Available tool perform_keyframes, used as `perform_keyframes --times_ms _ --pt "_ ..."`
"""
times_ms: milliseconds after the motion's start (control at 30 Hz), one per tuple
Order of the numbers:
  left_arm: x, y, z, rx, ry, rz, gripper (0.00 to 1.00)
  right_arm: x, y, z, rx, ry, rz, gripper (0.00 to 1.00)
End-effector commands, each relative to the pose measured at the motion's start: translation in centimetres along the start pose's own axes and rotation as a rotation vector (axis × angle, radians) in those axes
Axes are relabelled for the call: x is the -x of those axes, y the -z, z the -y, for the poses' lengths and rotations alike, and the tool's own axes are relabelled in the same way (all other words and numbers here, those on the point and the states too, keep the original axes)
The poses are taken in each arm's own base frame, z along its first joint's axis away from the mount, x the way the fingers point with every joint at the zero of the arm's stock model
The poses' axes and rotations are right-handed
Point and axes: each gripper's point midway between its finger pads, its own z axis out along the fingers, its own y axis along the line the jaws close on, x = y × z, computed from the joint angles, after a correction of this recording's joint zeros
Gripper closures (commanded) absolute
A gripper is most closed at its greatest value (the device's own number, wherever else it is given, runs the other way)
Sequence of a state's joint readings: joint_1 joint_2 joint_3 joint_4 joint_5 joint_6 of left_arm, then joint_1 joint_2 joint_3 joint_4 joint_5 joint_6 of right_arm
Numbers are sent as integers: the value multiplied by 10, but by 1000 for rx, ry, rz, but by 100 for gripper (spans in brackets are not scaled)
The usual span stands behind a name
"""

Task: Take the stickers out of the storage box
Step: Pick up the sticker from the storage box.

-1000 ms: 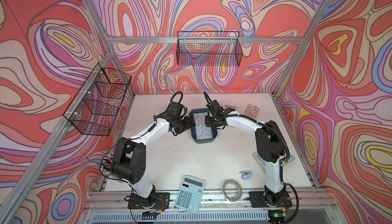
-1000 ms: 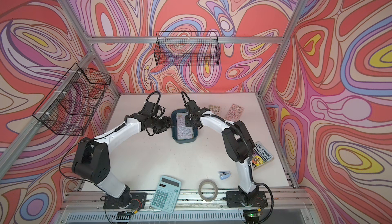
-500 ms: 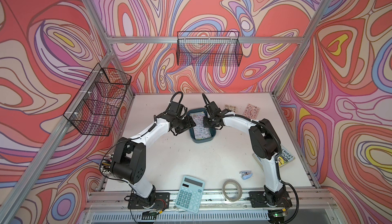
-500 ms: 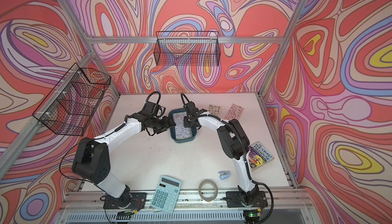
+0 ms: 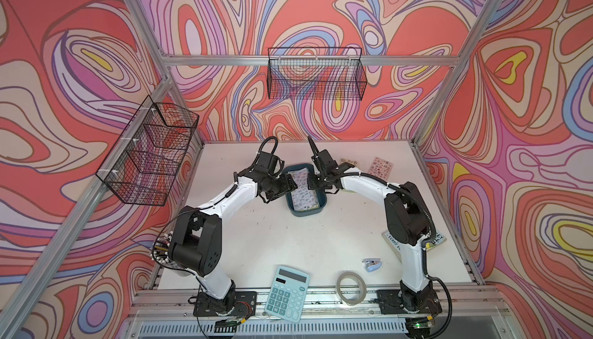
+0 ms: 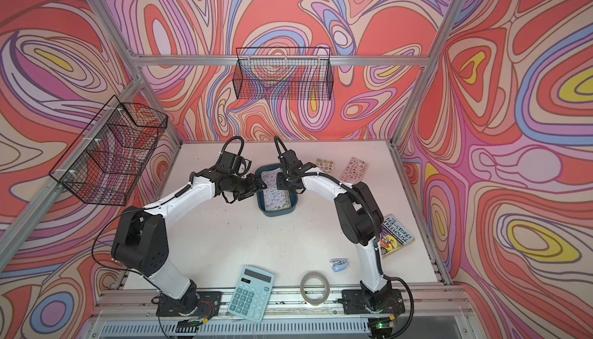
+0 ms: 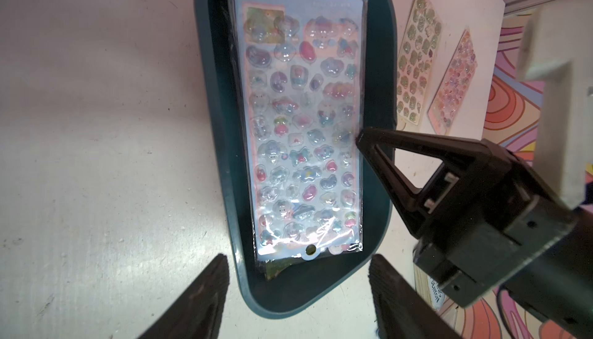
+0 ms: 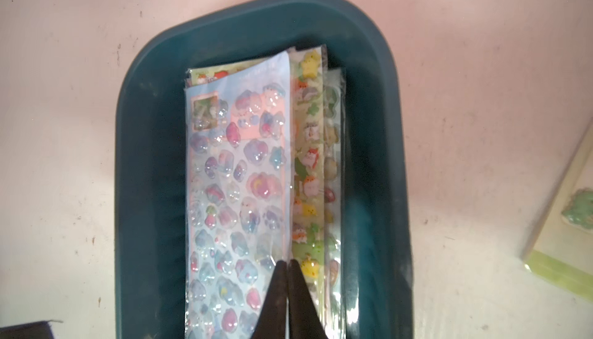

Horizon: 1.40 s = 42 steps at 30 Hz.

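Blue box (image 5: 306, 212) sits mid-worktop (image 5: 288, 244) with a stack of sticker sheets (image 8: 313, 160) inside it.
Right gripper (image 8: 286, 268): jaws pressed together, pinching the long edge of the top sheet (image 8: 237, 173); that edge is lifted off the stack.
Left gripper (image 7: 298, 258): jaws spread at the box's end, gripping nothing.
Two loose sheets (image 5: 380, 166) lie on the worktop beyond the box.

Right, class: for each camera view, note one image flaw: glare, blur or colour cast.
Left wrist view: glare streaks on the top sticker sheet near its punched hole, and the left gripper has blurred fingers. Right wrist view: soft, a pink cast on the table, the right gripper a dark silhouette. Both top views: sharp, evenly lit.
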State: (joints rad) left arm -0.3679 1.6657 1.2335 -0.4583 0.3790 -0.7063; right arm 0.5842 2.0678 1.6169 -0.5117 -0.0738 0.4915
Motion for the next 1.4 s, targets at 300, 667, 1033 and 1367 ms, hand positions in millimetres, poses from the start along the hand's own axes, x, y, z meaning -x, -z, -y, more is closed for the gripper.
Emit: perform_keyframes --times_ms 300,667,1033,1367 --pt "6 3 11 -9 -14 -3 27 24 39 -22 115 -8 31 100" --pt "-1 -11 -1 23 10 -40 34 -1 -10 1 82 29 -115 63" --pt "-4 -26 -10 40 29 -62 34 -6 -38 12 76 35 -160 62" --pt "-4 -38 -16 52 33 -73 39 -20 -45 3 155 2 -203 63"
